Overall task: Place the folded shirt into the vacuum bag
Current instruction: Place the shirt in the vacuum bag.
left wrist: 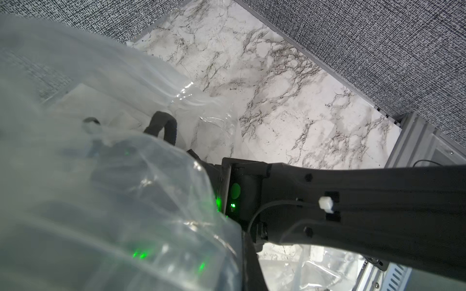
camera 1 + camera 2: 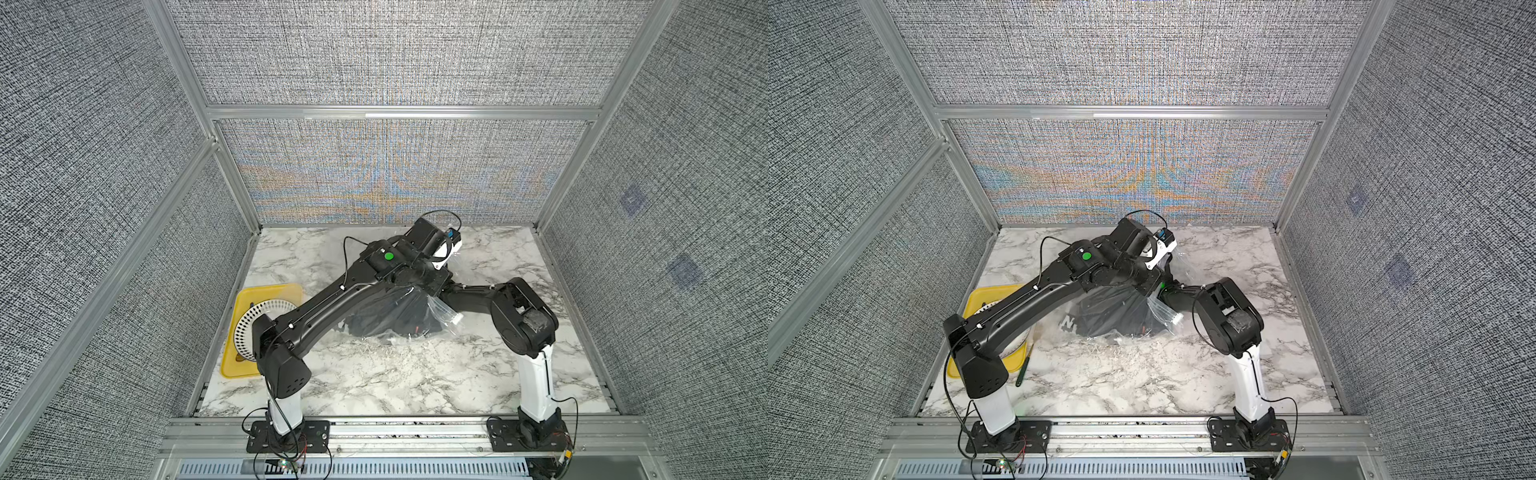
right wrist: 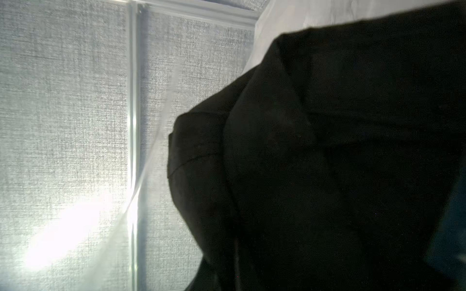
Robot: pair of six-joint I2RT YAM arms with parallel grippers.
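Most of the job looks done: the folded black shirt sits inside the crinkly clear plastic vacuum bag, mid-way across the white marble-pattern table. Both end effectors are closed, but arms and plastic hide what they pinch. You probably have only seating the shirt deeper, releasing and withdrawing left.

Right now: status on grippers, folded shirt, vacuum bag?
Left gripper shut at clear plastic vacuum bag; right gripper shut, hidden inside. Black folded shirt inside. Left arm crosses above.
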